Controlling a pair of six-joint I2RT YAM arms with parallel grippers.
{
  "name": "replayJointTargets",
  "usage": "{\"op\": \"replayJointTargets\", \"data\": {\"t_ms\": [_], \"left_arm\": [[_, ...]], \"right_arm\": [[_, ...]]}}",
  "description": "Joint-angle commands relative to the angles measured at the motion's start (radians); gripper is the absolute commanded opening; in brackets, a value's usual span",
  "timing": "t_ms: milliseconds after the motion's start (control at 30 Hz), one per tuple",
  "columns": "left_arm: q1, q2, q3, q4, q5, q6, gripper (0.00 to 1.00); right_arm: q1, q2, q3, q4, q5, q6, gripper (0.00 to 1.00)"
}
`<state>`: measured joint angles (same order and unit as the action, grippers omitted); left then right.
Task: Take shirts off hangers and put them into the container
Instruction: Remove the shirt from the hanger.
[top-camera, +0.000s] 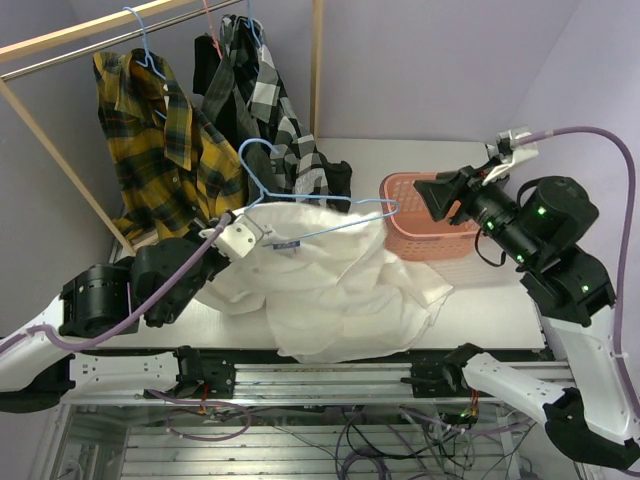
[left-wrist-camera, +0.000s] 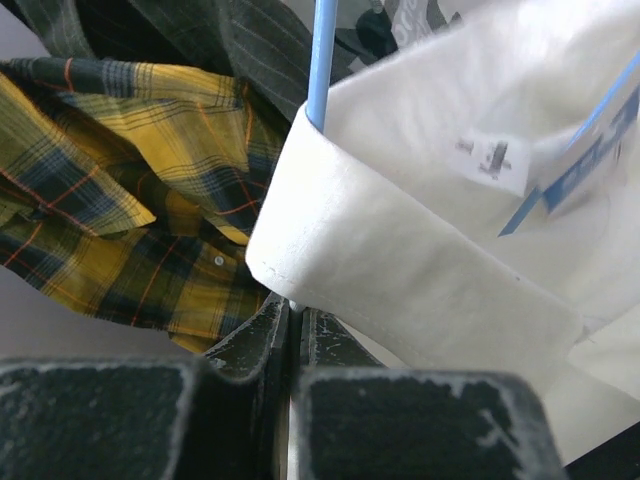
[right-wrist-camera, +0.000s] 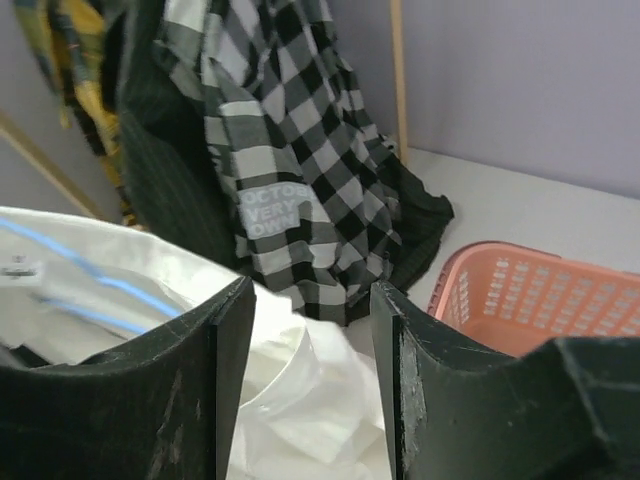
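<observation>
From above, the plain white cloth shirt hung over the table just left of the salmon-pink lattice plastic basket, with the thin light-blue wire hanger in its collar.

Only the left wrist view showed the left gripper pinched shut on the stiff collar edge.

In the right wrist view the right gripper stood apart and empty above the white folds.

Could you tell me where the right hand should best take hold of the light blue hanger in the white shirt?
Grip the light blue hanger at its bare right corner, coming from the right. That wire end pokes out of the white shirt toward the open right hand, while the left hand pinches the collar.
</observation>
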<state>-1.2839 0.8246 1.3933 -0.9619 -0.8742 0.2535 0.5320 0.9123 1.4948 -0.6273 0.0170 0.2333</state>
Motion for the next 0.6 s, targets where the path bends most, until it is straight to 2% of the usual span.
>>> {"op": "replayJointTargets", "data": {"t_ms": [0,100,300,467,567], "left_arm": [[0.005,0.031,-0.026,0.080,0.028,0.052,0.07],[0.005,0.034,-0.050,0.129,0.092,0.100,0.07],[0.005,0.025,-0.052,0.204,0.283,0.157,0.07],[0.005,0.062,-0.011,0.182,0.408,0.139,0.07],[0.005,0.086,0.003,0.180,0.418,0.132,0.07]], "right_arm": [[-0.004,-0.036,0.088,-0.043,-0.161,-0.052,0.48],[-0.004,-0.003,0.176,-0.118,-0.308,-0.087,0.46],[-0.004,0.099,0.298,-0.317,-0.623,-0.155,0.47],[-0.004,0.118,0.263,-0.393,-0.736,-0.196,0.48],[-0.004,0.118,0.234,-0.409,-0.761,-0.202,0.48]]}}
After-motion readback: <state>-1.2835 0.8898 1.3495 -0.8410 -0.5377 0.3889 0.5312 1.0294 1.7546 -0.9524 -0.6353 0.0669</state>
